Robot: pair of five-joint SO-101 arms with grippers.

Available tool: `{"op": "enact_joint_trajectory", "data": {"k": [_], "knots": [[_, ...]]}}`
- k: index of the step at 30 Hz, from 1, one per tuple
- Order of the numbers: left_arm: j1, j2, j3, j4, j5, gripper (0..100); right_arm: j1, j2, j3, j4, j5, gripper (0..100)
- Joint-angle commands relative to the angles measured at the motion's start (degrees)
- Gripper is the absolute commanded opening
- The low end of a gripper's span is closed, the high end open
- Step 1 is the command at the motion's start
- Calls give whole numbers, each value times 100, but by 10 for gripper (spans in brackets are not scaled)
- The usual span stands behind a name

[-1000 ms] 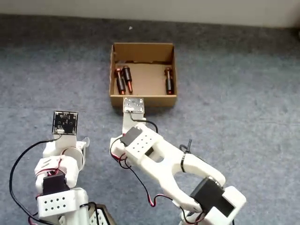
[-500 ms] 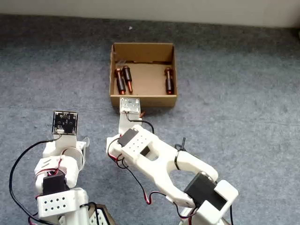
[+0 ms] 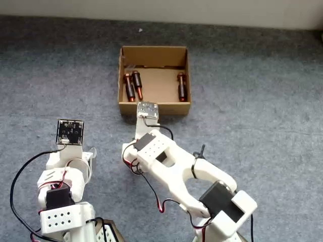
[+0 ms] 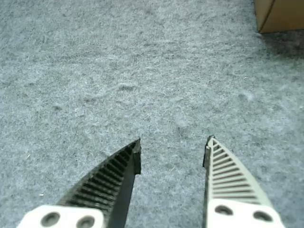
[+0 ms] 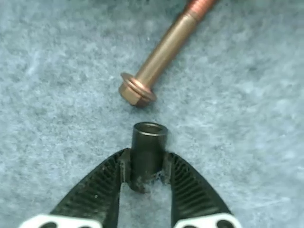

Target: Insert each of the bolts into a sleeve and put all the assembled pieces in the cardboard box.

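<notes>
On the left, the left gripper (image 4: pixel 173 147) is held above the grey carpeted table surface (image 4: pixel 142 71), its two ribbed fingers spread well apart with nothing between them. A corner of the open brown cardboard box (image 4: pixel 280 14) is seen well beyond its tips.

Toward the middle, the right gripper (image 5: pixel 145 159) is closed narrowly on a dark cylindrical metal sleeve (image 5: pixel 149 142), which is clamped at its lower part, its open end left free. A copper-coloured flanged hex-head bolt (image 5: pixel 164 50) lies flat on the carpet just beyond that open end, its head nearest the sleeve and not touching it, its shank angled away.

In the high view this grip is hidden under the right arm's wrist (image 3: pixel 147 111), which is placed just before the near wall of the box (image 3: pixel 154 107). Inside the box, three assembled bolt-and-sleeve pieces are shown: two side by side at the left (image 3: pixel 130 86) (image 3: pixel 137 84) and one at the right (image 3: pixel 181 86).
</notes>
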Motion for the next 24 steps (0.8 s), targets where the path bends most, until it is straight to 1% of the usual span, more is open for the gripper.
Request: {"op": "enact_joint_trajectory", "data": {"k": [1, 4, 7, 11, 14, 16, 18, 20, 22, 24], "knots": [[-31, -48, -189, -97, 53, 234, 136, -31, -31, -4, 466, 5], [-22, -48, -180, -97, 53, 234, 400, -75, -66, 479, 967, 5], [-22, -48, -180, -88, 53, 234, 760, -497, -40, 787, 1213, 5], [13, -40, -207, -70, 53, 234, 1367, -1490, 119, 822, 1380, 5], [356, -40, -242, -62, 53, 234, 1903, -2255, 585, 769, 1459, 5], [549, -22, -321, -62, 53, 234, 2308, -2695, 901, 532, 1442, 5], [620, 22, -673, -44, 53, 234, 2782, -3037, 1305, 180, 1424, 5], [655, 31, -1077, 167, 53, 235, 3231, -3275, 1692, -303, 1415, 5], [919, 40, -1525, 413, 44, 235, 3670, -3398, 2053, -848, 1407, 5], [1367, 233, -1956, 686, 35, 236, 4040, -3424, 2387, -1420, 1380, 5]]}}
